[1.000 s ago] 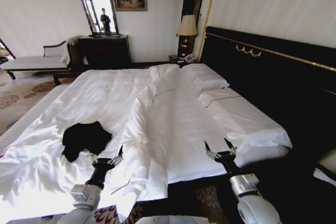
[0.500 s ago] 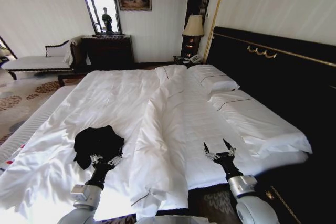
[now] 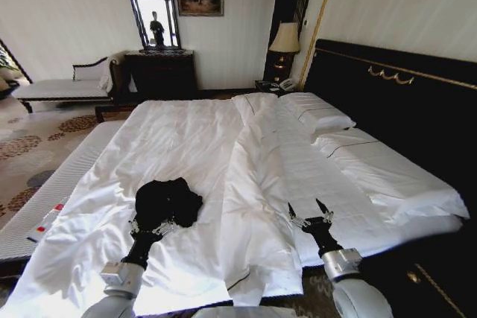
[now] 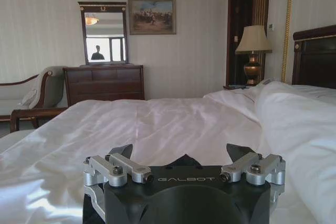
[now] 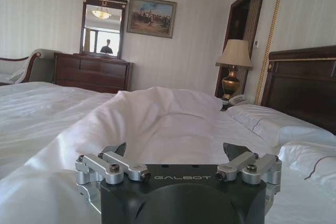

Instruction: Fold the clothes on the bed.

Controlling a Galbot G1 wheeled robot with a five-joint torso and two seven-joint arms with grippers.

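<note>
**Both grippers spread above the bed, T-shirt crumpled at the near left**

While I watched through the head view, the black T-shirt (image 3: 167,202) lay bunched in a dark heap on the white duvet (image 3: 186,139), toward the near left part of the bed (image 3: 74,165). My left gripper (image 3: 153,226) hung just at the near edge of that heap, its fingers spread apart and gripping nothing; the left wrist view showed a dark bit of cloth (image 4: 185,160) between the parted fingertips (image 4: 122,152). My right gripper (image 3: 311,217) hovered over the bedding to the right of the long raised fold (image 3: 257,184) in the duvet, well apart from the shirt, its fingers likewise released and empty. Two white pillows (image 3: 317,113) lay against the dark headboard (image 3: 395,102) on the right. A lamp (image 3: 285,48) stood beside the bed's far end, and a dark dresser (image 3: 160,72) with a mirror (image 3: 155,13) stood against the far wall.
</note>
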